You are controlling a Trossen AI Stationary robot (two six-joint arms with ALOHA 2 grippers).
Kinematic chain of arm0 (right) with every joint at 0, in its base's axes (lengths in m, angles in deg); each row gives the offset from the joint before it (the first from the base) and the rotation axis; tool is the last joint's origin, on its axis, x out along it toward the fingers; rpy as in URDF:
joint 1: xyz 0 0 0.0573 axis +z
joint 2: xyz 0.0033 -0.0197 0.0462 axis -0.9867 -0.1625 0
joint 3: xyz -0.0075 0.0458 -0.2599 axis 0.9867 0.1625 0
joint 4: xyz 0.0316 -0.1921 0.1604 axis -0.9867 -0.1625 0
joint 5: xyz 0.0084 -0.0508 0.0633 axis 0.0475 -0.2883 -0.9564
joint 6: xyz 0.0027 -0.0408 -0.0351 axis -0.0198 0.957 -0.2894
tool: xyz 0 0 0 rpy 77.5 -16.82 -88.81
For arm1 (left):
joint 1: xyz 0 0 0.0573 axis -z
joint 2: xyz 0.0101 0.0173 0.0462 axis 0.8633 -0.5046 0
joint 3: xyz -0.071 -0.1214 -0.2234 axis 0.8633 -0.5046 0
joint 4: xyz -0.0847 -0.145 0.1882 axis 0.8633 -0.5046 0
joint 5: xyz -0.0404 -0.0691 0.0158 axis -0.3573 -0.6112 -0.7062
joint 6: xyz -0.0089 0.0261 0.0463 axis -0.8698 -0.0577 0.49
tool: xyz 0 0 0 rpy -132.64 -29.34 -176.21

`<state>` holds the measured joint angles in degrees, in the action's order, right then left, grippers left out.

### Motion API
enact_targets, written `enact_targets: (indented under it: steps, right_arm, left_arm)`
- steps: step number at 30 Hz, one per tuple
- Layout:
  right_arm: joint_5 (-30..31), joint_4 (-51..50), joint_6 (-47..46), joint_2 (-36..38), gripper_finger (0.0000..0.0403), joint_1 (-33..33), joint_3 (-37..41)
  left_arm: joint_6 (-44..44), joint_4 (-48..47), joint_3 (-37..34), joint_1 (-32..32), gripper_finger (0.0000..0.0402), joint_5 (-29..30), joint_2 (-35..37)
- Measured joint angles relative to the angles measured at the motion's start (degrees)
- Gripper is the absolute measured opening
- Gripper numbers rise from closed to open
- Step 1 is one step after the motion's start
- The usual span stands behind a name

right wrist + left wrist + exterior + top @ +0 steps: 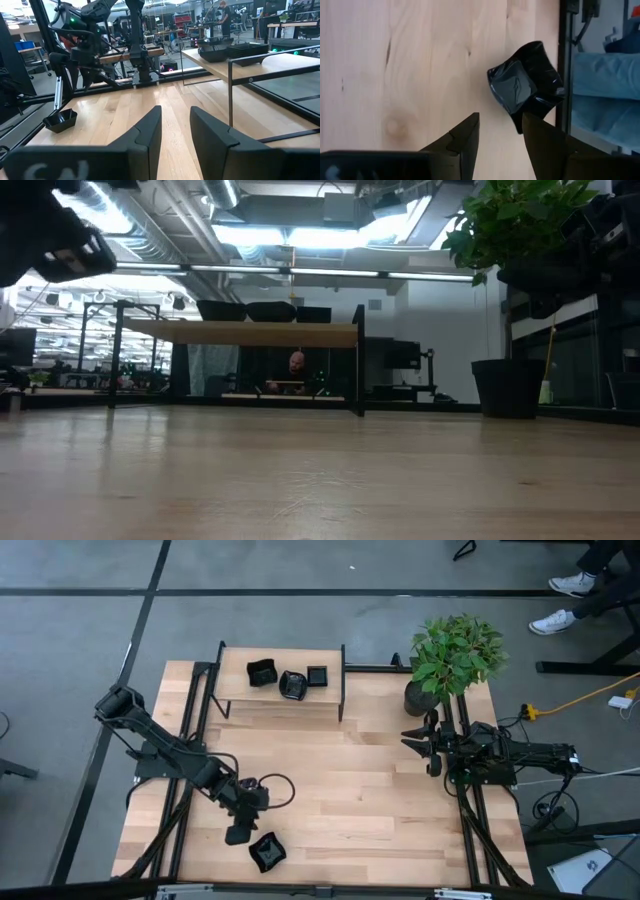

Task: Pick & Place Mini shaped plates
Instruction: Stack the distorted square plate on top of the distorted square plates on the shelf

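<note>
One mini shaped plate (266, 852), glossy black with a wavy rim, lies flat on the wooden table near its front edge. In the left wrist view this plate (525, 87) sits just beyond my left gripper (500, 135), slightly to one side. My left gripper (238, 836) is open, slants down over the table beside the plate and touches nothing. Three more black plates (291, 680) rest on the raised shelf (235, 690) at the back. My right gripper (408, 735) waits open at the right, pointing level across the table, with nothing between its fingers (150, 130).
A dark pot with a green plant (425, 695) stands at the back right, close to my right arm. The shelf's black metal legs (343, 705) stand on the table's far half. Black frame rails (185, 830) run along both table sides. Bare wood lies between the arms.
</note>
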<state>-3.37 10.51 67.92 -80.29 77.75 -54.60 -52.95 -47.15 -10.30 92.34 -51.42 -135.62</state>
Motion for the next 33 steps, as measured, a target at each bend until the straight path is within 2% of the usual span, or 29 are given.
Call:
enact_targets:
  steps: [10,18,29,33]
  right_arm:
    - [0.00,0.02,0.00,0.00,0.0103,0.00,0.02]
    - [0.00,0.02,0.00,0.02,0.0103,0.00,0.00]
    - [0.00,0.00,0.00,0.00,0.0103,0.00,0.02]
    - [0.00,0.02,0.00,0.00,0.0103,0.00,0.00]
  left_arm:
    - [-1.35,4.42,-3.16,0.00,0.0143,-1.27,-0.17]
    - [1.52,12.24,-3.16,0.00,0.0143,-3.70,-4.64]
    - [-4.03,14.05,-3.16,-0.13,0.0143,-3.95,-8.22]
    - [-7.13,13.79,-3.16,-0.13,0.0143,-6.30,-10.08]
